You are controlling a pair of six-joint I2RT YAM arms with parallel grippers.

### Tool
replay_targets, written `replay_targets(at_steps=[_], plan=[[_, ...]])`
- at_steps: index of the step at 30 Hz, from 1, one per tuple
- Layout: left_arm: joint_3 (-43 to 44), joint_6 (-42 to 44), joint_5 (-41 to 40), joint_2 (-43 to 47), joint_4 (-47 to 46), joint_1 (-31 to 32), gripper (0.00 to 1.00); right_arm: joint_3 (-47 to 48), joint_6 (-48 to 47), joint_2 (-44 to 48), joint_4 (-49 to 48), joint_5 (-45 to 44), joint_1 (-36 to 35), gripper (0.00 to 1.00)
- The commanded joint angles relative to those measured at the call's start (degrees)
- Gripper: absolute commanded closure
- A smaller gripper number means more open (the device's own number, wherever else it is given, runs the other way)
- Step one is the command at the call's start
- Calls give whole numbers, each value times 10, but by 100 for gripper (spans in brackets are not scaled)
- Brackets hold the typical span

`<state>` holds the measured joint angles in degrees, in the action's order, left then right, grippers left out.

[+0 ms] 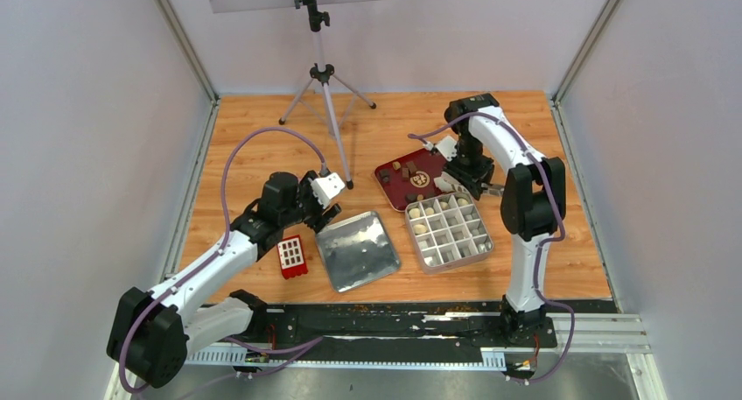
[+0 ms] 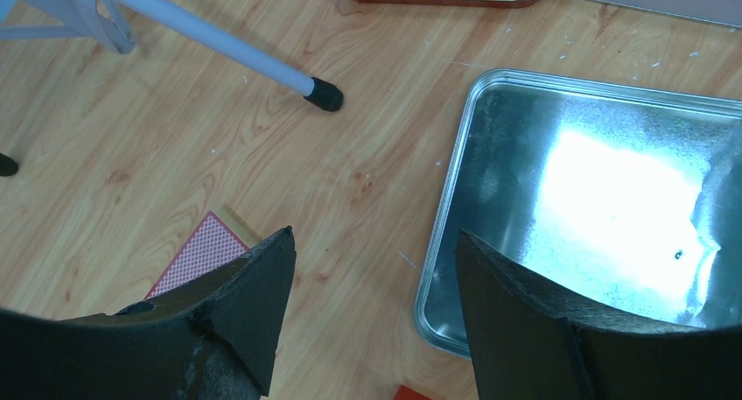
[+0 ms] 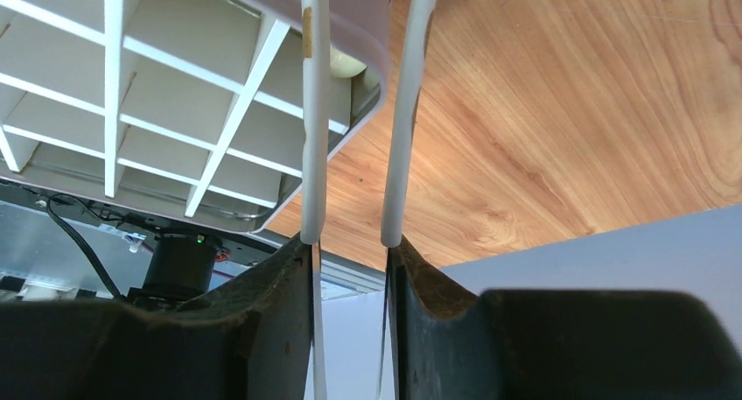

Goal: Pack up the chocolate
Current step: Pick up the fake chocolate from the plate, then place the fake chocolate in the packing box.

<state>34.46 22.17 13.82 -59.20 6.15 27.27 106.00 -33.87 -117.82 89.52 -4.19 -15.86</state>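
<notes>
Dark and cream chocolate pieces (image 1: pixel 408 168) lie on a red tray (image 1: pixel 394 183). More pieces sit in the compartments of a grey divided box (image 1: pixel 477 251) beside it. My right gripper (image 1: pixel 477 188) hovers at the box's far edge, shut on white tongs (image 3: pixel 312 111) whose two arms stand apart. In the right wrist view the tongs reach over the box's corner (image 3: pixel 372 32), where a cream piece (image 3: pixel 347 65) lies in a compartment; the tong tips are out of frame. My left gripper (image 1: pixel 328 209) is open and empty over bare wood (image 2: pixel 374 234), beside a silver lid (image 2: pixel 595 181).
A small red block with white squares (image 1: pixel 291 256) stands left of the silver lid (image 1: pixel 357 249). A camera tripod (image 1: pixel 325 94) stands at the back, one foot (image 2: pixel 324 94) near the left gripper. Walls close in the table on three sides.
</notes>
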Motion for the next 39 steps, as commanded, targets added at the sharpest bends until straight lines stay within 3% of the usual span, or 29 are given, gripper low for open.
replay_targets(at_steps=[1, 5, 11, 23, 39], plan=[[-1, -12, 1, 11, -23, -3, 25, 33, 9, -11, 15, -15, 3, 72], [-1, -12, 0, 12, -21, -3, 25, 58, 7, 4, 15, -13, 3, 81], [2, -12, 3, 4, -26, -3, 25, 58, -2, 67, 23, 49, 3, 83], [17, -6, 3, -10, -23, -3, 25, -171, -18, 231, 26, 160, -35, 81], [13, -1, 2, -3, -14, -3, 24, -219, -7, 266, 26, 83, -61, 76]])
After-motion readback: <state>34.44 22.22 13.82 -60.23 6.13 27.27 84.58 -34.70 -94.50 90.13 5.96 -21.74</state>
